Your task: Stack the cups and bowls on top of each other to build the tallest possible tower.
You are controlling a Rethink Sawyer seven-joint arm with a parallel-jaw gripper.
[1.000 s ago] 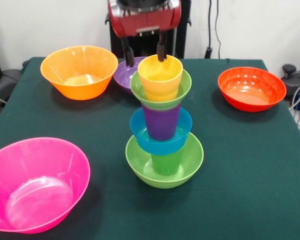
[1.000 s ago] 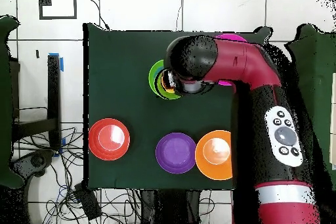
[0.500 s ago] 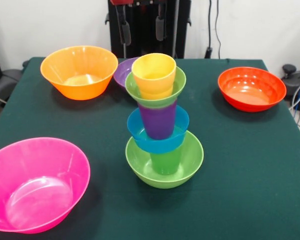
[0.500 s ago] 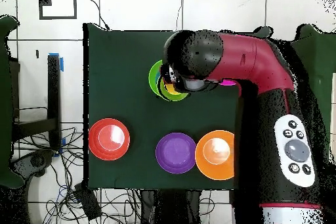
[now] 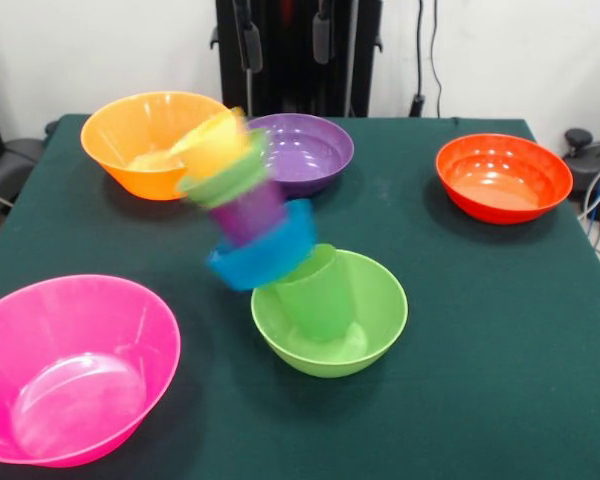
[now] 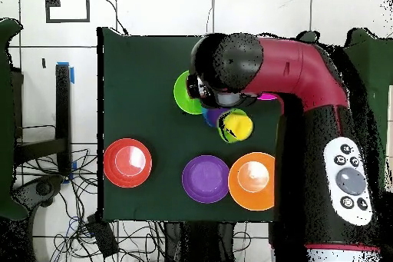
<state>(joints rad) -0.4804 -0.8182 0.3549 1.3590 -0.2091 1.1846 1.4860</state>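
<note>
I read no writing or labels anywhere. The tower (image 5: pixel 255 235) is tipping to the picture's left over the dark green tablecloth (image 5: pixel 500 340): yellow cup (image 5: pixel 212 143), small green bowl (image 5: pixel 230 180), purple cup (image 5: pixel 250 213) and blue bowl (image 5: pixel 263 252) lean off the tilted green cup (image 5: pixel 318 292) in the lime-green bowl (image 5: pixel 375 305). A white wall stands behind. The gripper (image 5: pixel 283 38) hangs apart above, its two fingers spread and empty.

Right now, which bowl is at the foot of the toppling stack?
Start at the big pink bowl in the front view's near left corner. Just right of it stands the lime-green bowl, with a tilted green cup inside. No other bowl on the table holds a cup.
</note>
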